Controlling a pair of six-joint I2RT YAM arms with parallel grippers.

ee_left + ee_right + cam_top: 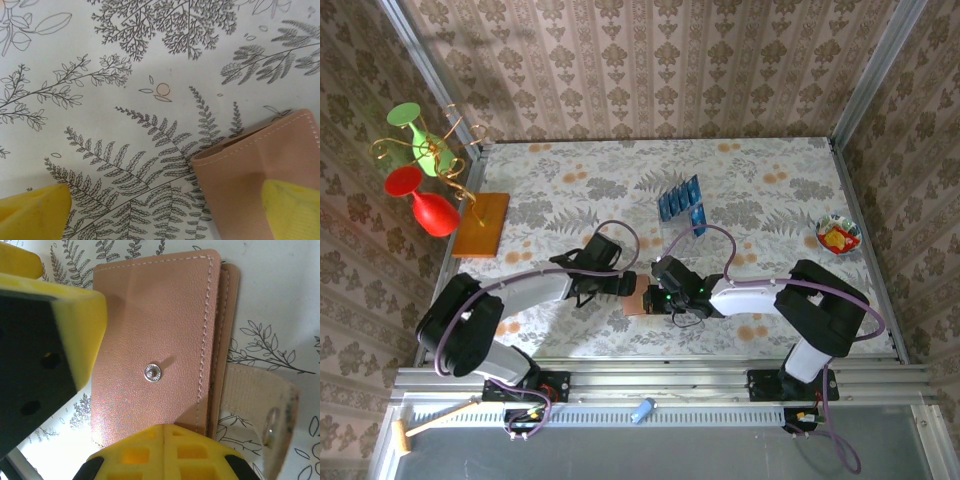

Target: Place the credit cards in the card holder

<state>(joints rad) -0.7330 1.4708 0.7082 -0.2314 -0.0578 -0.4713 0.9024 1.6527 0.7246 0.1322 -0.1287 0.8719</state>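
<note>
The card holder (636, 298), a pinkish-brown leather wallet, lies closed on the fern-print cloth between my two grippers. In the right wrist view the card holder (155, 325) shows a metal snap and a beige strap (260, 405) off to its right. My right gripper (165, 427) is shut, its joined yellow tips pressing on the holder's near edge. My left gripper (165, 215) is open wide; one finger (292, 210) hangs over the card holder (245, 170), the other over bare cloth. The blue credit cards (681, 203) stand in a row farther back, apart from both grippers.
An orange-brown board (482, 223) lies at the left edge under a gold rack with red and green glasses (420, 170). A small bowl (839, 236) sits at the right edge. Patterned walls close in the table's back and sides.
</note>
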